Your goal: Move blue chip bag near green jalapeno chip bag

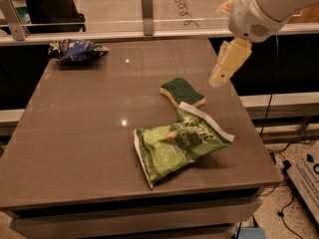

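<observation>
Lying flat on the table (70, 143), the green jalapeno chip bag (174, 146) serves as the fixed destination. Just behind it sits a sponge (182, 91) (not part of the task). Above and behind-right of the bag, the gripper (227, 66) hangs from the arm (264, 6), angled down-left and holding nothing; it is fully open. Well apart, far behind-left of the bag, the blue chip bag (75, 50) rests untouched, judged to be awaiting pickup.

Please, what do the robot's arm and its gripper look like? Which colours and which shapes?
The arm is a thick, rounded white shell with a small dotted grille. The gripper, over the right edge of the table, is pale cream-yellow, blocky and tapering towards its tip. I see a small dark dot on each.
</observation>
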{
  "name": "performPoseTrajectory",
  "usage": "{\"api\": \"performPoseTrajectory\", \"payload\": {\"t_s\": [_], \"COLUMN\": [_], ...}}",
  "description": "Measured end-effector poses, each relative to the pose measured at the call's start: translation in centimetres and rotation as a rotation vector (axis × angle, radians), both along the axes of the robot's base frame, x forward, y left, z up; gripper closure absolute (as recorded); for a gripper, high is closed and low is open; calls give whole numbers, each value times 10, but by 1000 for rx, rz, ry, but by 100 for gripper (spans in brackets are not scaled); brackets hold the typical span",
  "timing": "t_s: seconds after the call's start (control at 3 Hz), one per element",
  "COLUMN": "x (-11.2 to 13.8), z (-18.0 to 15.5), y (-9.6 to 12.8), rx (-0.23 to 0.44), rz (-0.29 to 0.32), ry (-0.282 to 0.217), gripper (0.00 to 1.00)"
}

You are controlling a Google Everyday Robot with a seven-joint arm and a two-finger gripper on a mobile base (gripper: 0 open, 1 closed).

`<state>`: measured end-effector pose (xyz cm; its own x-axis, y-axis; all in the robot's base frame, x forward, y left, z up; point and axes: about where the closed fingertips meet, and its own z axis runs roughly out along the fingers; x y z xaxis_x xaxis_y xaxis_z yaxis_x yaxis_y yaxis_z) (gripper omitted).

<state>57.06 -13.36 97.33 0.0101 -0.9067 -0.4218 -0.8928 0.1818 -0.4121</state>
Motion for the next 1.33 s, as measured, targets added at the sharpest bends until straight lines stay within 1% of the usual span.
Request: {"api": "performPoseTrajectory", "payload": {"t_s": [0.33, 0.67, 1.0, 1.33], "x": [39, 76, 76, 87], "z": [0, -4, -4, -12], "y": [42, 89, 89, 108], "rx": [74, 150, 150, 205], "rz": [54, 102, 103, 142], "ry": [-55, -76, -76, -67], "gripper": [0, 0, 0, 0]}}
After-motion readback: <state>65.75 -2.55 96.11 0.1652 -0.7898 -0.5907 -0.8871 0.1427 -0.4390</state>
